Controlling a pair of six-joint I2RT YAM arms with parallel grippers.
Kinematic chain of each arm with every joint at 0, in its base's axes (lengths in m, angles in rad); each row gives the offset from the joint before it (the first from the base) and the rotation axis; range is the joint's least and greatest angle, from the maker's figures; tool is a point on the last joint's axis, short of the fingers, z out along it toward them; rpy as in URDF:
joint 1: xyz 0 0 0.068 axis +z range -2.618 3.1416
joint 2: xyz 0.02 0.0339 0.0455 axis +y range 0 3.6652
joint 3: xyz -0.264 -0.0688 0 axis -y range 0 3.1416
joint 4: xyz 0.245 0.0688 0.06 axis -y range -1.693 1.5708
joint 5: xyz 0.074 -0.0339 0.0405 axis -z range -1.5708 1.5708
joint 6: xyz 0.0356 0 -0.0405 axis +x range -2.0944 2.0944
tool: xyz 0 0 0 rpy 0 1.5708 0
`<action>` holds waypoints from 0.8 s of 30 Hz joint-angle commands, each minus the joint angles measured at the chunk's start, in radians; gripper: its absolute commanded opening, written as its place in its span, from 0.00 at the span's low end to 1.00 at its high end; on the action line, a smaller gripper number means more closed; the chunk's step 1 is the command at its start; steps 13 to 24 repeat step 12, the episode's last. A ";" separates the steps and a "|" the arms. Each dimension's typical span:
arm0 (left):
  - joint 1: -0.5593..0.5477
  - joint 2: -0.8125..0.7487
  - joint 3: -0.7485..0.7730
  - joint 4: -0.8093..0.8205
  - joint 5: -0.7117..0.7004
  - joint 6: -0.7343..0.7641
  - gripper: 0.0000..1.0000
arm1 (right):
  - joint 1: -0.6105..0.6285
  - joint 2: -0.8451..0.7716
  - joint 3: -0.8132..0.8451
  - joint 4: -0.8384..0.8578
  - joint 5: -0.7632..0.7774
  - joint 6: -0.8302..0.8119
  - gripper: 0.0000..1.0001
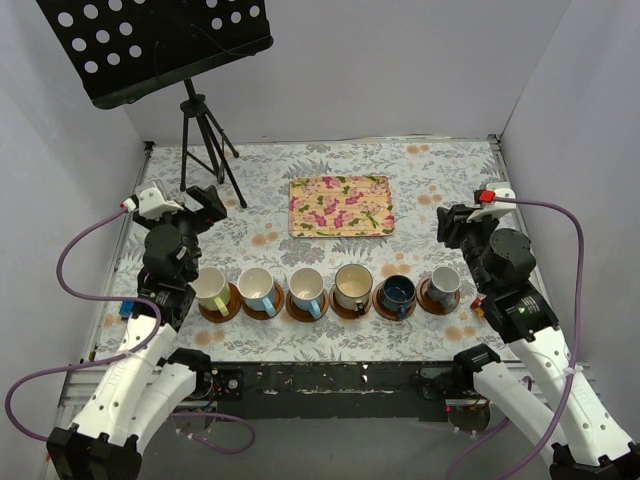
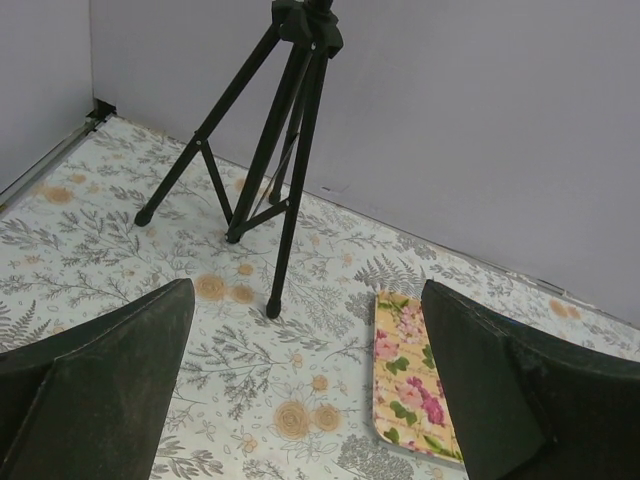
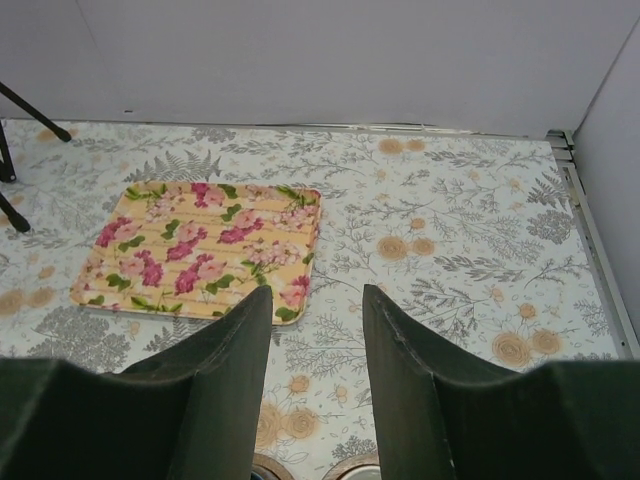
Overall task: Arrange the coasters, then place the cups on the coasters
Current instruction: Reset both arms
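Lab test booth; plain white walls, tripod, floral-clothed table

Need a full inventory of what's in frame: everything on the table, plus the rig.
cups: six; yellow-green, two with light blue handles, cream, dark blue, grey; one row near the front, each on a coaster
coasters: six, reddish-brown, under the cups
tray: one, yellow with pink flowers, mid-table behind the row, nothing on it
music stand: one, black, on a tripod, far left corner
table: one, grey leaf-print cover
cables: two, purple, one looping off each arm
arms: two, white and black, bases at the near edge
left pincer: open, empty, behind the row's left end
right pincer: open, empty, behind the row's right end
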 commanded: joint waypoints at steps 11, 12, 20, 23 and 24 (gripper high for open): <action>0.003 -0.006 -0.007 0.020 -0.028 0.001 0.98 | 0.001 -0.008 -0.030 0.109 0.012 -0.030 0.49; 0.003 -0.006 -0.007 0.020 -0.028 -0.001 0.98 | 0.001 -0.010 -0.030 0.109 0.012 -0.032 0.49; 0.003 -0.006 -0.007 0.020 -0.028 -0.001 0.98 | 0.001 -0.010 -0.030 0.109 0.012 -0.032 0.49; 0.003 -0.006 -0.007 0.020 -0.028 -0.001 0.98 | 0.001 -0.010 -0.030 0.109 0.012 -0.032 0.49; 0.003 -0.006 -0.007 0.020 -0.028 -0.001 0.98 | 0.001 -0.010 -0.030 0.109 0.012 -0.032 0.49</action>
